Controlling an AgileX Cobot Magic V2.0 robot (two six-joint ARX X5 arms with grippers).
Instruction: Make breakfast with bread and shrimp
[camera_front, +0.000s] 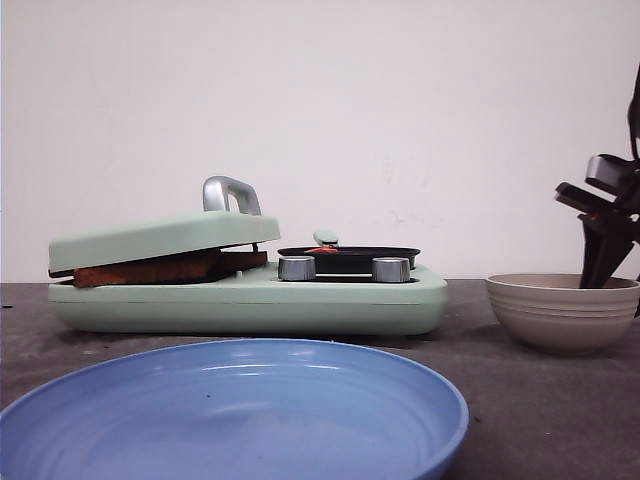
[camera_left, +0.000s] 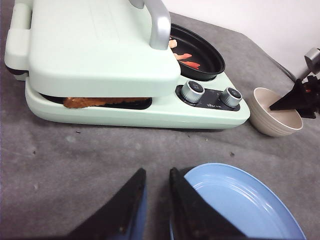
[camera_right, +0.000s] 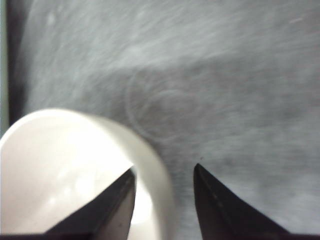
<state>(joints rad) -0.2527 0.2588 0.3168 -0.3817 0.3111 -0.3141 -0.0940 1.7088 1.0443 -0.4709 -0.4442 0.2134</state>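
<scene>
Front view: toasted brown bread (camera_front: 165, 268) sits clamped under the mint-green sandwich maker's lid (camera_front: 150, 238); reddish-orange shrimp (camera_front: 322, 250) lies in its black side pan (camera_front: 348, 257).
Right claw (camera_right: 164, 197): parted, straddling the beige ribbed bowl's (camera_front: 562, 310) rim.
Left claw (camera_left: 156, 192): slightly parted, empty, beside the blue plate (camera_left: 245, 200).
Risk: closing off-centre could tip the bowl across the grey bench (camera_front: 540, 420).

Dark grey, felt-like counter (camera_front: 520, 400), running back to a white wall. Resting on it: a mint-green breakfast maker with two silver knobs (camera_front: 250, 300) at the left and centre; a ribbed beige ceramic bowl (camera_front: 560, 312) at the right; nearest the camera, a wide blue plate (camera_front: 235, 415), apparently glazed.
</scene>
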